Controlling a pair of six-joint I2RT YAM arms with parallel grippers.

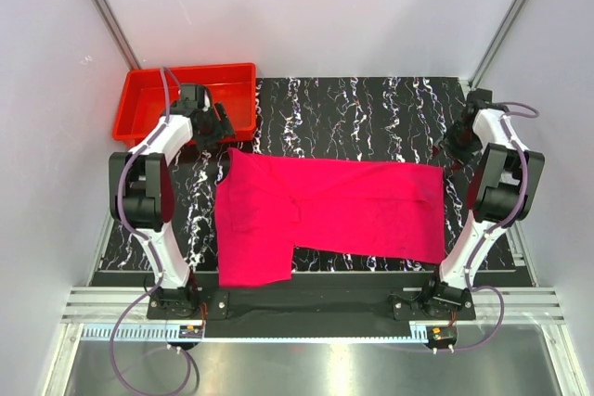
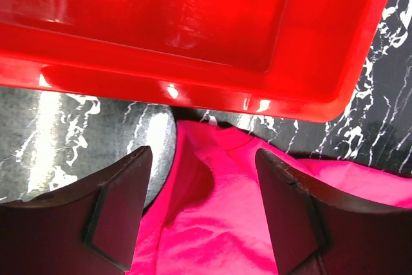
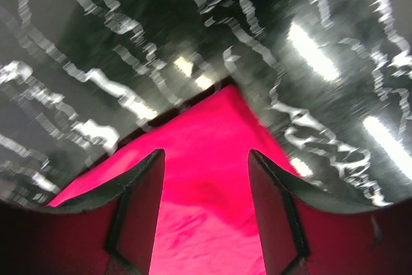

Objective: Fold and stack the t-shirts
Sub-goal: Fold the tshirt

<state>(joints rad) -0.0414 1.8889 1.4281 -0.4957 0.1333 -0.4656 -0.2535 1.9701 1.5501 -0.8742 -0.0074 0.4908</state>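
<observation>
One magenta t-shirt (image 1: 334,206) lies flat on the black marbled table, partly folded, with a flap reaching toward the near left edge. My left gripper (image 1: 215,127) hovers over its far left corner beside the red tray. It is open, and in the left wrist view the cloth (image 2: 219,223) lies below, between the spread fingers of the gripper (image 2: 203,152), which hold nothing. My right gripper (image 1: 458,146) sits at the shirt's far right corner. It is open too (image 3: 206,154), with the pointed corner of the cloth (image 3: 212,127) below the gap and not pinched.
The red tray (image 1: 186,70) stands at the far left with nothing visible inside, its near rim (image 2: 193,91) just beyond the shirt's corner. White walls close in the back and both sides. Bare marbled tabletop (image 1: 371,108) lies behind the shirt.
</observation>
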